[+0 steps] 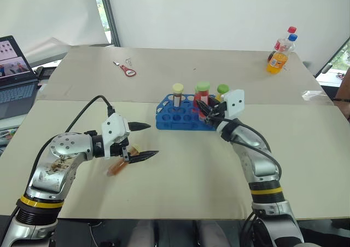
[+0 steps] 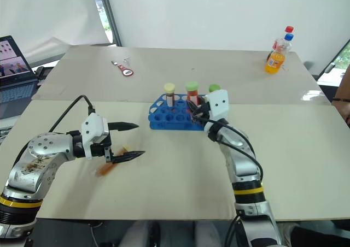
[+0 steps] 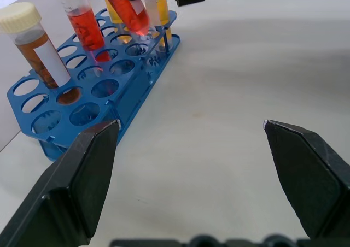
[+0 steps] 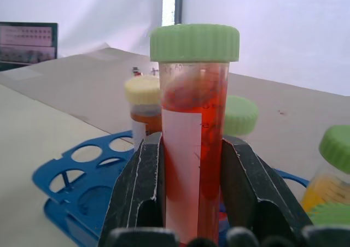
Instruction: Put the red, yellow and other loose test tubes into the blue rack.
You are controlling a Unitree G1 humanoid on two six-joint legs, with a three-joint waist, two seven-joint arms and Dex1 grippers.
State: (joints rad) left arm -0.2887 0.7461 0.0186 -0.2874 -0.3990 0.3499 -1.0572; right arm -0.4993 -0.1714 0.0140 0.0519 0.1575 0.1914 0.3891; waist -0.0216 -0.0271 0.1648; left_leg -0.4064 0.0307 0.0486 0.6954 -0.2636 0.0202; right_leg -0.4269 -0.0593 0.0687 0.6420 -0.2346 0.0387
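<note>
The blue rack (image 1: 170, 117) stands mid-table. An amber tube with a cream cap (image 1: 178, 93), a red tube with a green cap (image 3: 82, 25) and a yellow tube (image 1: 221, 92) stand upright in it. My right gripper (image 1: 204, 111) is shut on another red, green-capped tube (image 4: 196, 143). It holds that tube slightly tilted, its lower end just over the rack's right-hand holes. My left gripper (image 1: 152, 139) hangs open and empty to the left of the rack. One orange-amber loose tube (image 1: 116, 167) lies on the table beneath it.
An orange drink bottle (image 1: 277, 61) and a second bottle stand at the far right corner. A red-handled tool (image 1: 127, 70) lies far left of centre. A laptop (image 1: 13, 72) sits off the table's left side. A seam crosses the table just behind the rack.
</note>
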